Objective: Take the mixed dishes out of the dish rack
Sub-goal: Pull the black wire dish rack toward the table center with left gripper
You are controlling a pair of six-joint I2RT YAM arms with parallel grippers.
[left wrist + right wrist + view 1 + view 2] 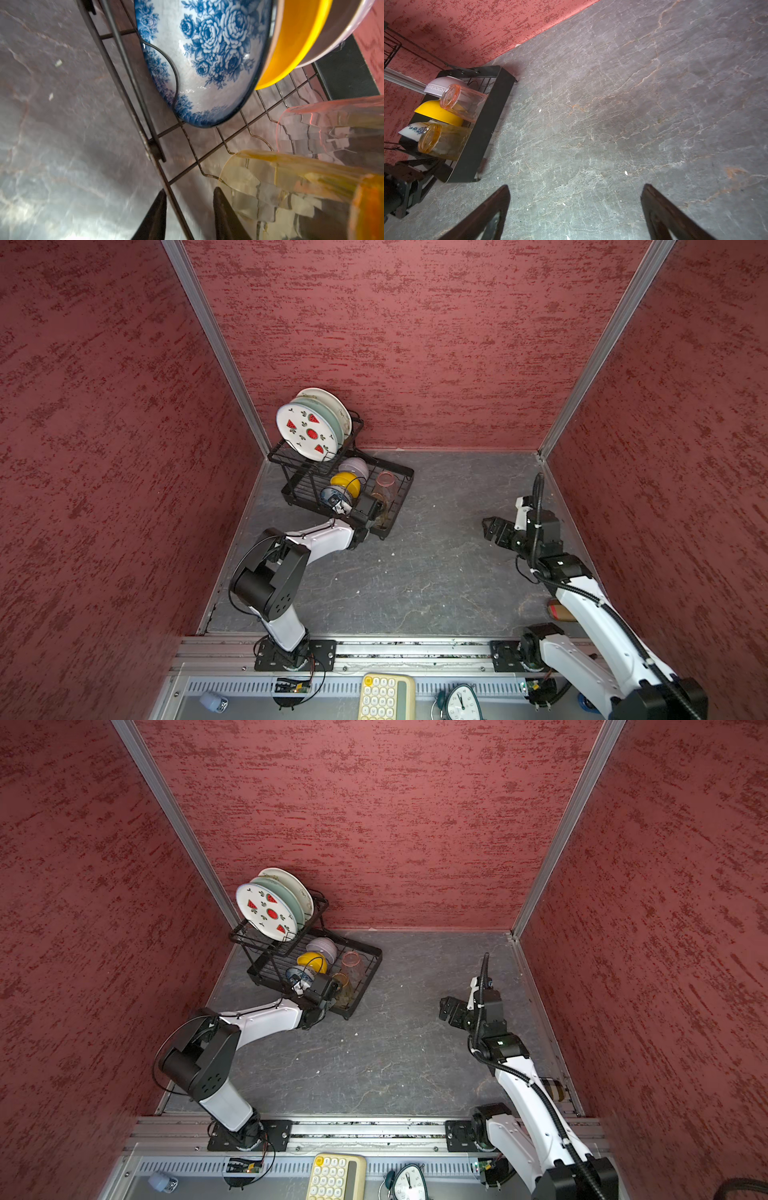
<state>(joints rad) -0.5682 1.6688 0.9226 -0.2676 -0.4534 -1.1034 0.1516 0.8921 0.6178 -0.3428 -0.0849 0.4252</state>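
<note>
The black wire dish rack (405,485) stands in the back left corner. Its tall basket holds the watermelon plate (305,431), a pale green plate (334,420) and a cream plate (328,398) on edge. On the flat tray lie the lavender bowl (355,466), yellow bowl (347,483), blue-white bowl (207,62), pink tumbler (385,483) and amber tumbler (291,187). My left gripper (190,199) is partly open, straddling the rack's rim wire next to the amber tumbler and holding the rack. My right gripper (575,191) hangs wide open over bare table at the right.
Red textured walls close in the grey slate table (436,572) on three sides, and the rack sits against the back left corner. A brown cylinder (561,610) lies behind the right arm. A yellow keypad (386,695) and a clock (461,699) sit beyond the front rail.
</note>
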